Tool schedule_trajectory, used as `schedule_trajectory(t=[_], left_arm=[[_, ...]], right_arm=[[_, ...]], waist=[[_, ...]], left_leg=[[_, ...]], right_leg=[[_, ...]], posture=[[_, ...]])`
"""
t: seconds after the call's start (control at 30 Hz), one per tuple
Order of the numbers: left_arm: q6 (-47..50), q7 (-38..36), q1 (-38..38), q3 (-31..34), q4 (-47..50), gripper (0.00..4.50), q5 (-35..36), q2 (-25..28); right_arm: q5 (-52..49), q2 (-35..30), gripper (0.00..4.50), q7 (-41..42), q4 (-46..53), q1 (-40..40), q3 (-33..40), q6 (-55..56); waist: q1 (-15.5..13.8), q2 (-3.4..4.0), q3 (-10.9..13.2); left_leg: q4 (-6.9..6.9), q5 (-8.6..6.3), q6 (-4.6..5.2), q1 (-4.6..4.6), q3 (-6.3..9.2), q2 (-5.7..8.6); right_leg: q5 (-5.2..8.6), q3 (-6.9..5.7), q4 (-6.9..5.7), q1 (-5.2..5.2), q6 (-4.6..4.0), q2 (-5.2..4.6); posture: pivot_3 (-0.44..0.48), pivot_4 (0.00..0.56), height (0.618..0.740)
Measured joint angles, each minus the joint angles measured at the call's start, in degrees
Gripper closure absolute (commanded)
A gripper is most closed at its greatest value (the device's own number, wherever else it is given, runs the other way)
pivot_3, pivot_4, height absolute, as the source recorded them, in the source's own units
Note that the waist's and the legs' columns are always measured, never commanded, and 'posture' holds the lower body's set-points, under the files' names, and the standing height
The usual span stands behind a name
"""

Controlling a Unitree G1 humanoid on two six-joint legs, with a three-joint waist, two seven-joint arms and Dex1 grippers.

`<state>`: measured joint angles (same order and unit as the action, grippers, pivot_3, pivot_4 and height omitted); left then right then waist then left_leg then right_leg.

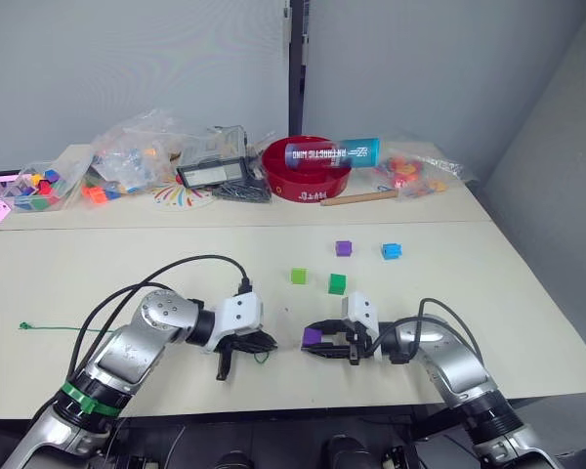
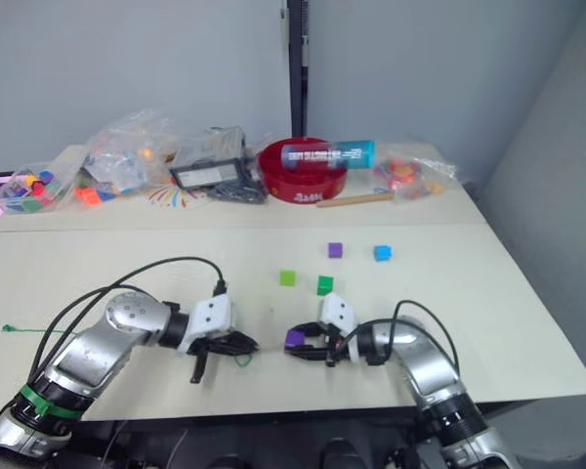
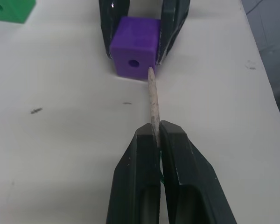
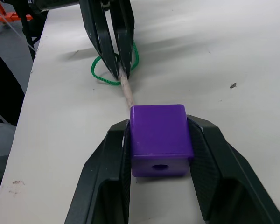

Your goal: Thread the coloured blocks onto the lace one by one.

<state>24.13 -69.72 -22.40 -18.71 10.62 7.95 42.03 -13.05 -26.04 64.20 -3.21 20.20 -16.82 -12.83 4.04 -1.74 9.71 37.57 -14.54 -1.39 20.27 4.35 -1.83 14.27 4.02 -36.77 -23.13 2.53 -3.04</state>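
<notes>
Near the front edge of the pale counter [image 1: 98,264], the right gripper [image 4: 161,154] clamps a small purple plastic cube [image 4: 161,137] between its fingers, while the left gripper [image 3: 157,140] is pinched tight on the pale stiff tip [image 3: 153,100] of the long thin green lace [image 4: 105,74]. The tip touches the cube's face just beside its hole, not yet inside, so I judge that no block is threaded so far. Four remain loose toward the counter's middle: a second purple cube [image 1: 344,248], a sky-blue cube [image 1: 392,251], a light green cube [image 1: 299,277] and a darker green cube [image 1: 337,283].

Print on the blue-capped tube [image 1: 330,152] is too small to read.
</notes>
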Motion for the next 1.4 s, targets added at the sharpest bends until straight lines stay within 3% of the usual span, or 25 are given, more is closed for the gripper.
schedule_trajectory(t=[1.4], left_arm=[[7.54,2.92,-4.07,-2.70,3.29,4.43,-3.41,-2.02]], right_arm=[[0.60,-0.25,3.32,0.73,0.32,0.14,0.00,-0.01]], waist=[[-0.17,-0.01,0.01]], left_leg=[[-0.17,0.00,0.00,-0.02,0.00,0.01]], right_leg=[[0.02,0.00,0.06,-0.01,-0.02,-0.01]], posture=[[0.000,0.150,0.731]])
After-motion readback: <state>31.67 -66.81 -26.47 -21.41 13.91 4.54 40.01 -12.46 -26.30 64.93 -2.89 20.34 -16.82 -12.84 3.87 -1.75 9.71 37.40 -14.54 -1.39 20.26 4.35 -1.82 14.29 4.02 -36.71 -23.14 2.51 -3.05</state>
